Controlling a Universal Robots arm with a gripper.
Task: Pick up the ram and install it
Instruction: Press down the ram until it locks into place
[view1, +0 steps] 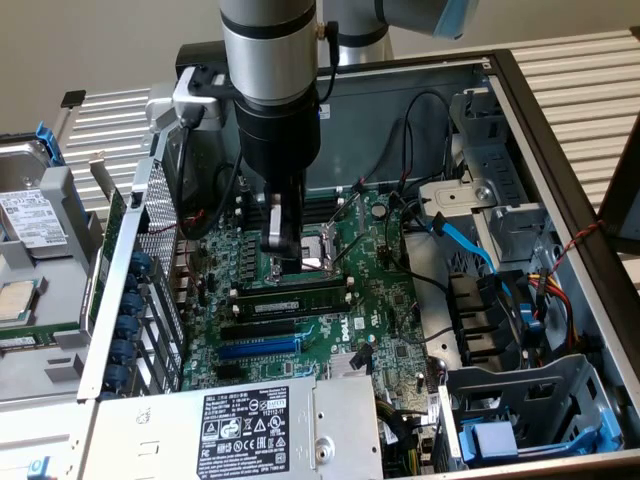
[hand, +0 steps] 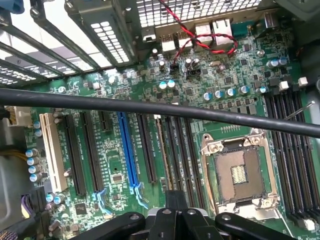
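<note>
The ram (view1: 290, 298) is a long green stick with black chips. It stands on edge in a slot of the motherboard (view1: 380, 300), between the CPU socket (view1: 318, 255) and the black expansion slots. In the wrist view the ram (hand: 161, 150) is a thin brownish edge among the black slots. My gripper (view1: 282, 262) hangs straight down just above the stick's middle, with its fingers together and nothing between them. The wrist view has the gripper (hand: 175, 197) shut by one end of the stick. I cannot tell whether the fingertips touch the stick.
A blue slot (view1: 258, 348) (hand: 127, 150) lies beyond the black ones. A black cable (hand: 150, 107) crosses in front of the wrist camera. The power supply (view1: 250, 430), the drive cage (view1: 540, 420), loose cables (view1: 470, 240) and the case walls hem in the board.
</note>
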